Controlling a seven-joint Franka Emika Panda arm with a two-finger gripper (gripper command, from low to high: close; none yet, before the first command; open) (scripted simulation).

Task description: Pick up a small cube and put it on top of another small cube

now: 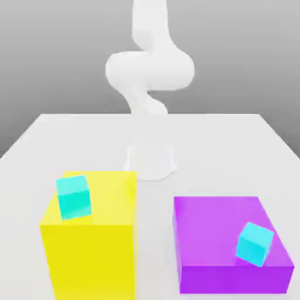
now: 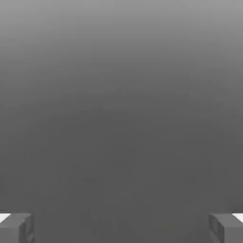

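Cyan cube (image 1: 74,197) on the yellow block: in the exterior view it sits in the left half of the frame, below centre, resting on the block's top face toward the top's left side. As a cube it has no long axis; it is turned slightly, so its edges run a little off those of the yellow block (image 1: 91,246). A second cyan cube (image 1: 254,244) lies in the lower right of the frame, on the top face of the purple block (image 1: 222,222), near that block's front right corner. It is rotated further, with one vertical edge facing the camera. The yellow block stands taller than the purple one; the two are apart, with bare white table (image 1: 234,146) between them. The white arm (image 1: 149,76) rises from its base at frame centre, behind both blocks, and runs off the upper edge.

Hand view: the gripper (image 2: 121,228) shows as two grey fingertips (image 2: 16,228) at the lower left and lower right corners of the frame, spread wide, with nothing between them. Behind them is plain grey background.
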